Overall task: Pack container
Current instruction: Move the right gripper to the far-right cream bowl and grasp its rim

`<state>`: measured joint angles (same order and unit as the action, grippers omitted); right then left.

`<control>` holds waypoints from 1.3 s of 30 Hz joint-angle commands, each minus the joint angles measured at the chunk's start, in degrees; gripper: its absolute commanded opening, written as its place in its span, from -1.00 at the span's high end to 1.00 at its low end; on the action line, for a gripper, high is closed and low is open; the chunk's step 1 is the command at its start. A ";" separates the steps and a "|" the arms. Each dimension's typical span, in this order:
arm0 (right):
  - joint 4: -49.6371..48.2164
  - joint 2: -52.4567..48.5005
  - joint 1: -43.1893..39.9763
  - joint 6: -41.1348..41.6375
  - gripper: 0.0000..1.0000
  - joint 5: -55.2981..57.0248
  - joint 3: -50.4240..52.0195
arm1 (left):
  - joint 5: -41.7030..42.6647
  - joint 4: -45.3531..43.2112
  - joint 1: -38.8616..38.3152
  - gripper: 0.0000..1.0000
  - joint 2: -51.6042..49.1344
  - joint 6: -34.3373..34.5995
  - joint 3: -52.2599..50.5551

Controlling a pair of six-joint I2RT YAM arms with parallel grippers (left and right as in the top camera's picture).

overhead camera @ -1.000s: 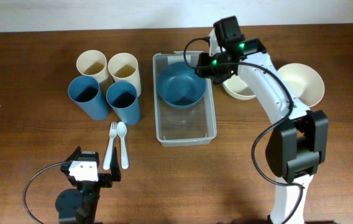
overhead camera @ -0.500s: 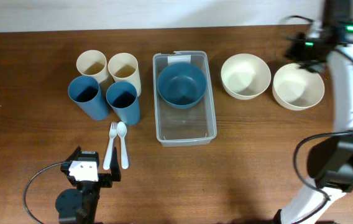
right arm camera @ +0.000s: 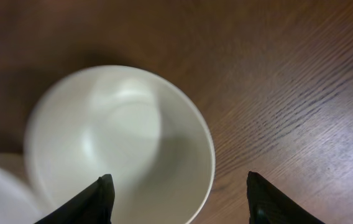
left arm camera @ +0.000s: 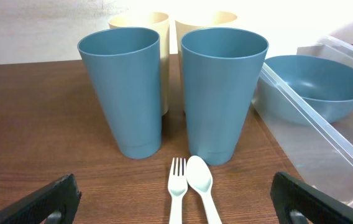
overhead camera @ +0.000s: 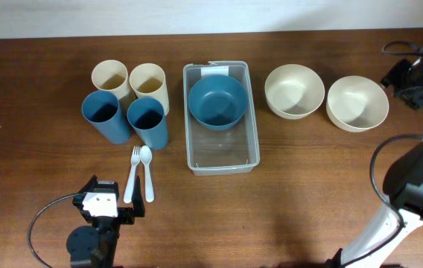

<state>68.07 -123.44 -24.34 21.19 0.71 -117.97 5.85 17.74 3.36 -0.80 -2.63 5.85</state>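
Nearest us, our left gripper (left arm camera: 173, 202) stands wide and empty, just short of the fork (overhead camera: 132, 175) and spoon (overhead camera: 147, 173), with four cups (overhead camera: 129, 104) behind them. Mid-table, right of the cups, lies the container (overhead camera: 223, 152), a blue bowl (overhead camera: 217, 102) in its far end. We judge it light, thin-walled, flexible and slick, so take it by the stiffer rim. Far right, our right gripper (right arm camera: 179, 199) hangs parted by a cream bowl (right arm camera: 120, 143), holding nothing.
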 commanded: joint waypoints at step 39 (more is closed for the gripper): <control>-0.57 -16.11 -0.48 0.11 0.92 2.71 4.87 | 0.79 -0.11 0.02 -0.99 0.39 -1.11 -0.31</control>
<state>66.54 -136.68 -24.77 20.62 -2.74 -115.26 5.85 17.74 3.36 -0.80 -2.63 5.85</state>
